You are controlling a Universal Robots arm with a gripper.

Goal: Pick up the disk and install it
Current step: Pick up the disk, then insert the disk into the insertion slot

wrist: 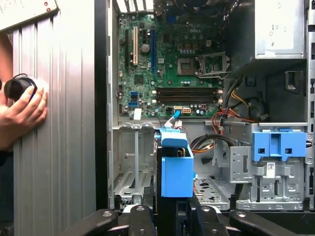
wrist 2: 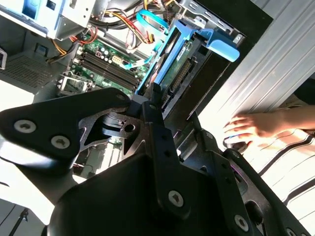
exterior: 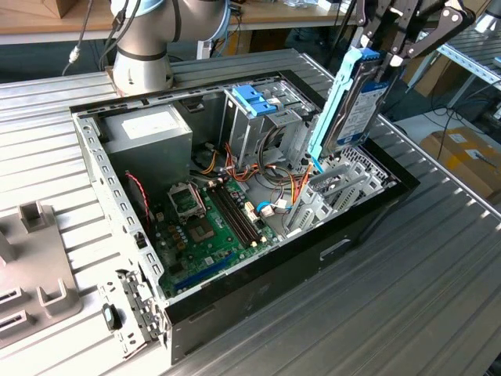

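The disk (exterior: 358,106), a silver-grey drive in a light blue plastic carrier, hangs on edge above the open computer case (exterior: 368,213), over the case's end at the exterior view's right. My gripper (exterior: 389,53) is shut on its upper end. In the second wrist view the disk (wrist 2: 181,66) juts out from the black fingers (wrist 2: 150,110) toward the case. In the first wrist view the blue carrier (wrist: 176,173) sits over the floor of the case, between an empty metal bay (wrist: 132,174) and a perforated bay (wrist: 211,187).
Inside the case lie a green motherboard (exterior: 205,227), a grey power supply box (exterior: 149,129) and a metal cage with a blue top (exterior: 254,100). A person's hand (wrist: 22,113) rests on a black knob on the ribbed table (wrist: 64,123) beside the case.
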